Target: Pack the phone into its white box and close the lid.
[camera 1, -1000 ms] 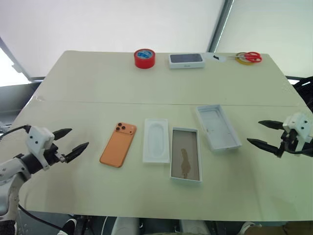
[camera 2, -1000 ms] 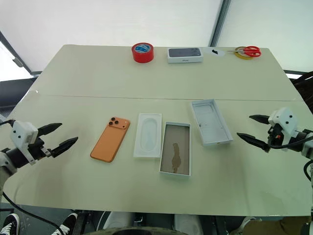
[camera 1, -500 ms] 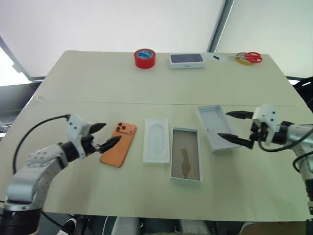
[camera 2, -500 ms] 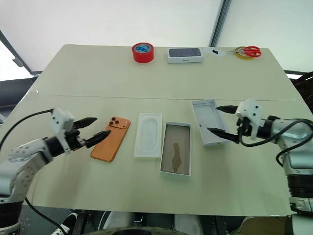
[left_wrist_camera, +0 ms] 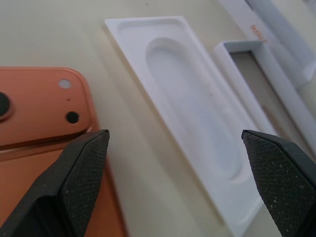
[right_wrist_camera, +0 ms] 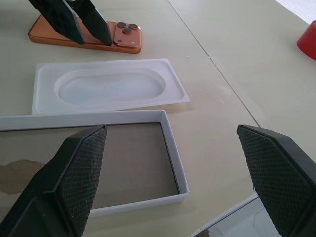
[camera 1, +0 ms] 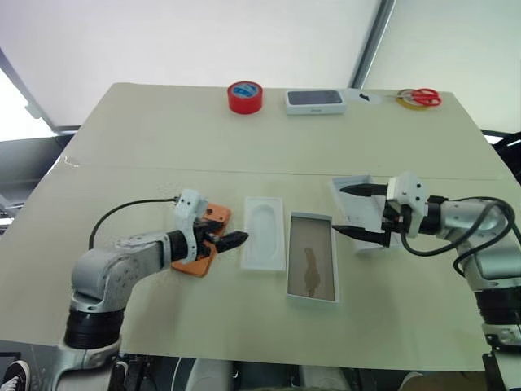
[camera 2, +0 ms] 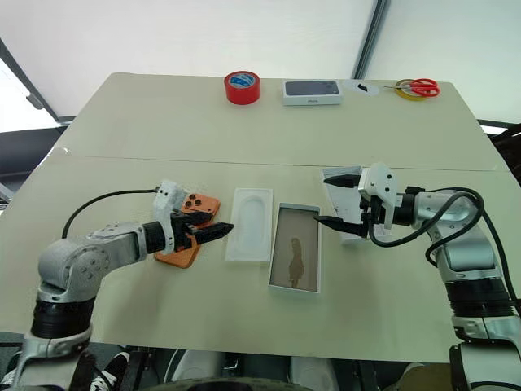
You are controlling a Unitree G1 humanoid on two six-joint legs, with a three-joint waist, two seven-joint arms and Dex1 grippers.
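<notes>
The orange phone lies camera side up on the table, left of centre. My left gripper hovers open just over its right edge, one finger above the orange back. The white box with its tan floor sits open at centre. Right of it and a little farther back lies the lid, inside up. My right gripper stands open over the lid's left part, its fingers pointing toward the box, holding nothing.
A flat white insert with an oval recess lies between phone and box. At the far edge stand a red tape roll, a closed dark-topped box and red scissors. A black cable trails from my left wrist.
Both arms have swung inward. The left gripper moved right, from beside the phone to over it, and rolled. The right gripper moved left from the table's right side to above the lid.
</notes>
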